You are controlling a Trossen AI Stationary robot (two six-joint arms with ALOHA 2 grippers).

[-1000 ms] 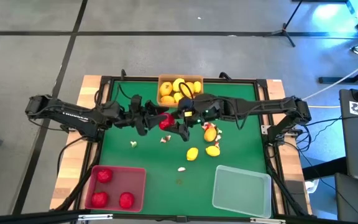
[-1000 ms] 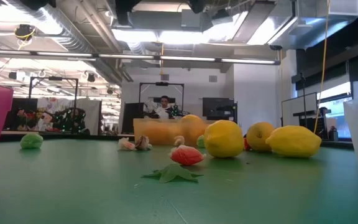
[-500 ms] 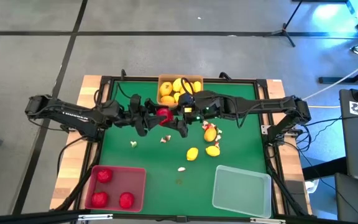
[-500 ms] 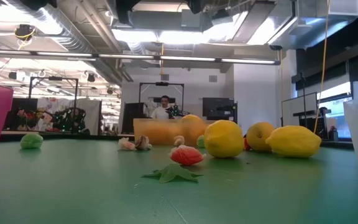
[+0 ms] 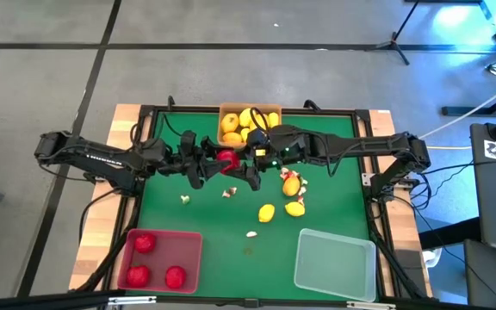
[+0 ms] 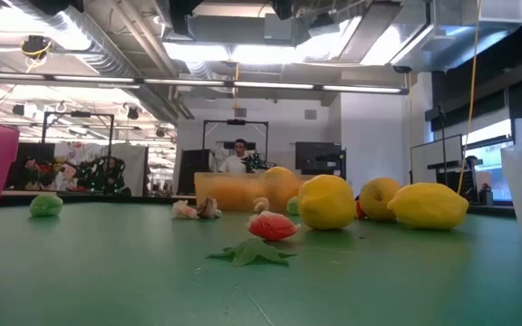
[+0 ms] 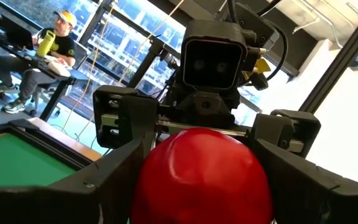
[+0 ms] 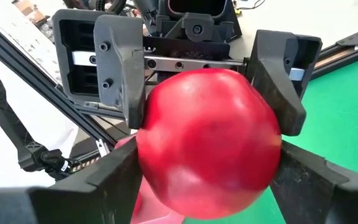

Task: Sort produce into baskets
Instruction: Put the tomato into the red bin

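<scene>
Two grippers met over the upper middle of the table (image 5: 325, 129), one red fruit (image 5: 226, 160) between them, lifted off the surface.

Left gripper (image 5: 214, 164): reaches in from 9 o'clock; fingers (image 8: 122, 68) seen pressed on opposite flanks of the fruit, so judged clamped on it.

Right gripper (image 5: 242, 166): reaches in from 3 o'clock; own fingers likewise tight against the fruit in the right wrist view, judged gripping it.

Step in hand, by judgement: hand-over between the arms, both sides holding, neither released.

Governing relation: fruit directly ahead of both sets of fingers, on the line between the wrists. Round, no long axis to note.

Red basket (image 5: 162, 232) at 7 o'clock from the fruit, three red pieces inside, on the left arm's side; left arm judged nearer and the likely carrier.

Room for moving: open green toward 7 o'clock, apart from a small whitish bit (image 5: 185, 200) near the path. Lemons (image 5: 267, 213) loose at 5 o'clock, clear of it. Orange basket (image 5: 227, 109) close at 12 o'clock. Clear basket (image 5: 334, 258) well apart at 5 o'clock.

Risk: fruit dropped if the right fingers part before the left grip is firm.
</scene>
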